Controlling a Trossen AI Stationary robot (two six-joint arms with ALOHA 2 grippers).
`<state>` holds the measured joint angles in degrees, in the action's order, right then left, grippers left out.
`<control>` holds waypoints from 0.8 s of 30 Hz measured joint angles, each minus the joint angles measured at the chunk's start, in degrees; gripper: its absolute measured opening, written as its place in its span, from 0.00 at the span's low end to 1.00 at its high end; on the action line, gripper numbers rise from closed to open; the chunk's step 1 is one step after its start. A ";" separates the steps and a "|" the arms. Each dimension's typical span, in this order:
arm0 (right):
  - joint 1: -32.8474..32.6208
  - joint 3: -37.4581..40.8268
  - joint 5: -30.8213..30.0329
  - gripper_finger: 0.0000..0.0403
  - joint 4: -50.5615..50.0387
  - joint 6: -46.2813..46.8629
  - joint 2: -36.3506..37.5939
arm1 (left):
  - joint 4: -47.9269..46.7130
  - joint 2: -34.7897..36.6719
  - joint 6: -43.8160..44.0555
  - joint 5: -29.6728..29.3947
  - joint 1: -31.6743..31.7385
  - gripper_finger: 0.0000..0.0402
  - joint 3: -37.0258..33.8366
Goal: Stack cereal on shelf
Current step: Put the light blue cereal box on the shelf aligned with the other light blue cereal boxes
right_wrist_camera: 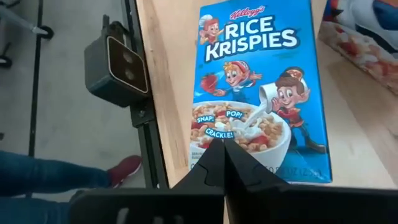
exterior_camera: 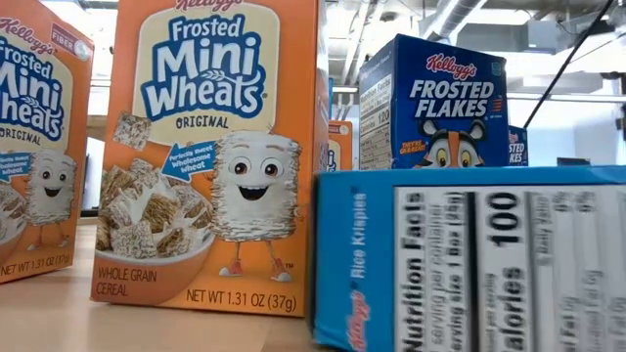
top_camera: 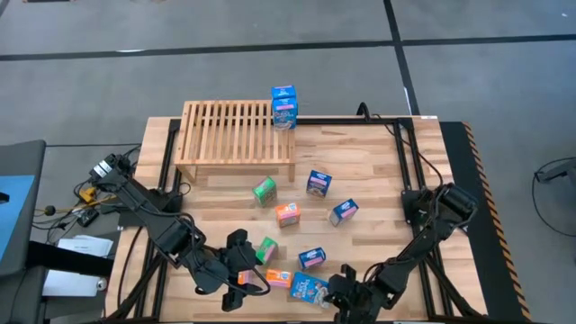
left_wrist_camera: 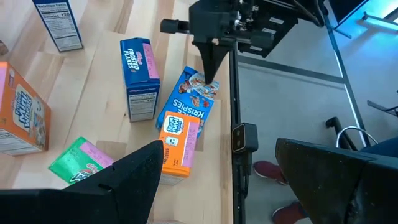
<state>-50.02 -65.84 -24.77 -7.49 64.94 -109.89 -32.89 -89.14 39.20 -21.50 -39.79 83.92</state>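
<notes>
The shelf (top_camera: 238,130) stands at the far left of the table, with two blue cereal boxes on its right end. Several more cereal boxes lie scattered on the planks. A light-blue Rice Krispies box (right_wrist_camera: 258,87) lies flat at the table's near edge. My right gripper (right_wrist_camera: 222,148) is shut, its tips on that box; it also shows in the high view (top_camera: 337,292). My left gripper (left_wrist_camera: 230,186) hangs open above an orange box (left_wrist_camera: 177,143) and a green box (left_wrist_camera: 78,163), holding nothing. My right gripper's shut fingertips (left_wrist_camera: 210,73) bear on the Rice Krispies box's printed front (right_wrist_camera: 249,134), at the bowl picture near its bottom end. They slant down from the table's right side. The box lies flat on its back on the planks.
A small camera block (right_wrist_camera: 115,62) is clamped to the table's near edge beside the Rice Krispies box. A blue Frosted Flakes box (left_wrist_camera: 140,78) lies just beyond it. A person's red shoe (right_wrist_camera: 124,169) shows on the floor. Orange Mini Wheats boxes (exterior_camera: 210,147) fill the left half of the low view.
</notes>
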 joint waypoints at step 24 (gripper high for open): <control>-5.37 2.45 -15.83 0.02 -24.87 19.20 1.80 | -0.78 0.00 -1.66 -1.72 0.65 0.75 0.00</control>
<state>-55.39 -63.39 -40.59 -32.36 84.15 -108.09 -33.68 -89.14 37.54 -23.22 -39.14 83.92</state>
